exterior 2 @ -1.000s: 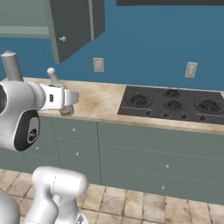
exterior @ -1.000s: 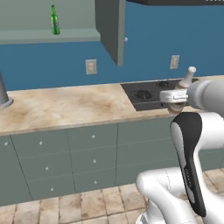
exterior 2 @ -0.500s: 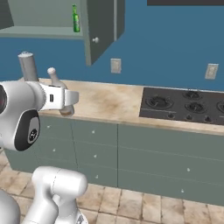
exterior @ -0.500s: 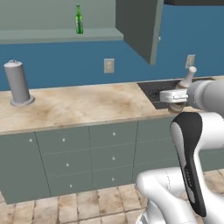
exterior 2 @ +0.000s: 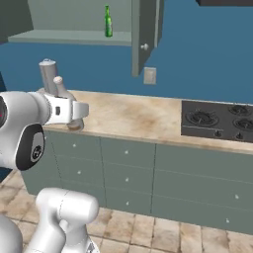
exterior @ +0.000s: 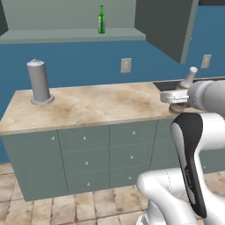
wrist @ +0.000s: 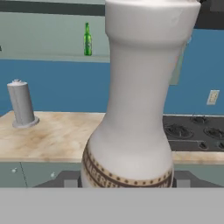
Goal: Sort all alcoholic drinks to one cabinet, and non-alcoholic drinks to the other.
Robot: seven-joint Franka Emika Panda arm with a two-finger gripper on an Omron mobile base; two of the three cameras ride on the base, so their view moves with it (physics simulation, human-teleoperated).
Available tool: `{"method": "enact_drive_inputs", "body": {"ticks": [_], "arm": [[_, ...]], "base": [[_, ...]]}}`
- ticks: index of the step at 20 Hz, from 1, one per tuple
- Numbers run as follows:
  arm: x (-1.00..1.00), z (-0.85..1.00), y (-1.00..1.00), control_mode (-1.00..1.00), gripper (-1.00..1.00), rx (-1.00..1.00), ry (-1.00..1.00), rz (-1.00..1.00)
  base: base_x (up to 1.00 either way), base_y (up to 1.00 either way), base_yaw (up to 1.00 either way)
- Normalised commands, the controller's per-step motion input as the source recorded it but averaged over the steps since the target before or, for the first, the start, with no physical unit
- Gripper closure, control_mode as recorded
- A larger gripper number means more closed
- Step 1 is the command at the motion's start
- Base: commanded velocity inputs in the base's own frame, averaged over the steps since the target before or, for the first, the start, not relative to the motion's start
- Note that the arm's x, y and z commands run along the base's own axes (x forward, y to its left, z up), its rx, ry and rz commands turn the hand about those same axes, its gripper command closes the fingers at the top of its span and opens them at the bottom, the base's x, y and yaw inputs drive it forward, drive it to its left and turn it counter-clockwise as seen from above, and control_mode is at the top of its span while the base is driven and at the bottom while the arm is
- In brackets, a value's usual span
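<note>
Clamped on the pale grey-beige bottle (wrist: 131,109) — gripper (exterior: 178,99) closed around its lower body, neck and light cap rising just above the hand, held tilted over the counter's front edge (exterior: 88,121). In the hand view, bottle close up between the 2 dark finger tips, brown patterned band near its base. Slim green bottle (exterior: 101,19) standing upright on the shelf of the open wall cabinet (exterior: 70,35), well apart from the gripper, cabinet door (exterior 2: 143,34) swung outward. Tall grey cylinder (exterior: 39,82) on its round base at the counter's left end. Black cooktop (exterior 2: 220,121) set into the counter to the right.
</note>
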Motion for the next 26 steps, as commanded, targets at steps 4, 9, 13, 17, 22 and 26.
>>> {"method": "enact_drive_inputs", "body": {"ticks": [4, 9, 13, 17, 22, 26], "arm": [[0.00, 0.00, 0.00, 1.00, 1.00, 0.00, 0.00, 0.00], [0.00, 0.00, 0.00, 1.00, 1.00, 0.00, 0.00, 0.00], [0.00, 0.00, 0.00, 1.00, 1.00, 0.00, 0.00, 0.00], [0.00, 0.00, 0.00, 1.00, 1.00, 0.00, 0.00, 0.00], [0.00, 0.00, 0.00, 1.00, 1.00, 0.00, 0.00, 0.00], [0.00, 0.00, 0.00, 1.00, 1.00, 0.00, 0.00, 0.00]], "base": [[0.37, 0.44, 0.02], [0.48, 0.40, 0.02], [0.50, 0.36, 0.02], [0.48, 0.39, 0.01], [0.47, 0.41, 0.01], [0.47, 0.40, 0.01]]}}
